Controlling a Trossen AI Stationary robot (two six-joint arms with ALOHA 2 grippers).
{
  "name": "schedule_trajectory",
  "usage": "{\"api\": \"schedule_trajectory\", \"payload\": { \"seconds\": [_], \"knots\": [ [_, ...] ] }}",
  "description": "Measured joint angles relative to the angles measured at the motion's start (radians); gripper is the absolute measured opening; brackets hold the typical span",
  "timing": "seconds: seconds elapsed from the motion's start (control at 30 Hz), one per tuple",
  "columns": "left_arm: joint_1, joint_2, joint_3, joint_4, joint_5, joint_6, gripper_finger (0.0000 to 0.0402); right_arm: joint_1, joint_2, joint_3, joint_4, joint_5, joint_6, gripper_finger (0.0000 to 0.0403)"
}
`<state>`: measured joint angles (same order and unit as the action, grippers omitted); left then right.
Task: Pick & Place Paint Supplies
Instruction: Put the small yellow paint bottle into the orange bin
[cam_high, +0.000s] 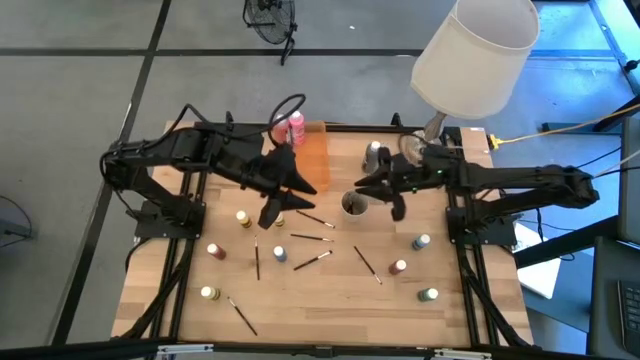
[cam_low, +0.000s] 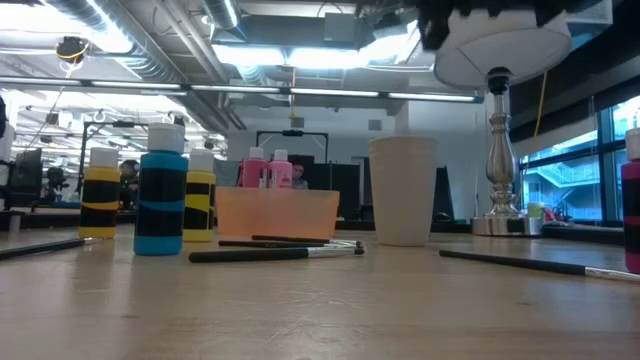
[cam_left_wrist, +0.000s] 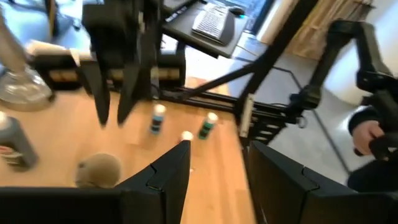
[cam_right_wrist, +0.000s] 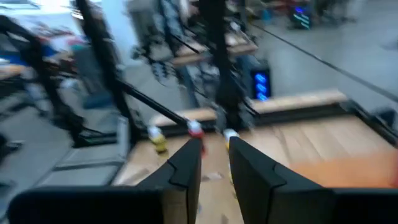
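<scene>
Wooden slats of the table fill the overhead view, and the paint supplies are scattered all over them. Two pink bottles stand at the far end of the translucent orange tray; a grey bottle sits near the lamp base. Closer in, yellow bottles dot the left side, a blue bottle stands mid-table, and another blue one, a red one and a green one line the right. Thin dark paintbrushes lie flat among them. Just beside the tray sits the small round cup.

Left gripper hovers over the tray's near edge, fingers spread and empty. Right gripper hangs just beside the cup, fingers slightly apart, pinching nothing.
</scene>
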<state>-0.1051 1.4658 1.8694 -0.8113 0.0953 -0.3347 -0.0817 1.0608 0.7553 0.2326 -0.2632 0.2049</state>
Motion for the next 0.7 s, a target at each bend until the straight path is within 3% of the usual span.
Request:
{"api": "schedule_trajectory", "payload": {
  "seconds": [0.27,0.37,0.7],
  "knots": [
    [-0.064,0.0,0.0,-0.132,0.112,-0.242,0.0161,0.095,-0.067,0.058,-0.004,-0.138,0.065,0.0087],
    [-0.099,0.002,0.0,-0.216,0.076,-0.28,0.0161,0.146,-0.07,0.059,-0.002,-0.193,0.091,0.0087],
    [-0.228,0.005,0.001,-0.506,-0.081,-0.456,0.0161,0.355,-0.065,0.059,0.005,-0.178,0.14,0.0087]
  ]
}}
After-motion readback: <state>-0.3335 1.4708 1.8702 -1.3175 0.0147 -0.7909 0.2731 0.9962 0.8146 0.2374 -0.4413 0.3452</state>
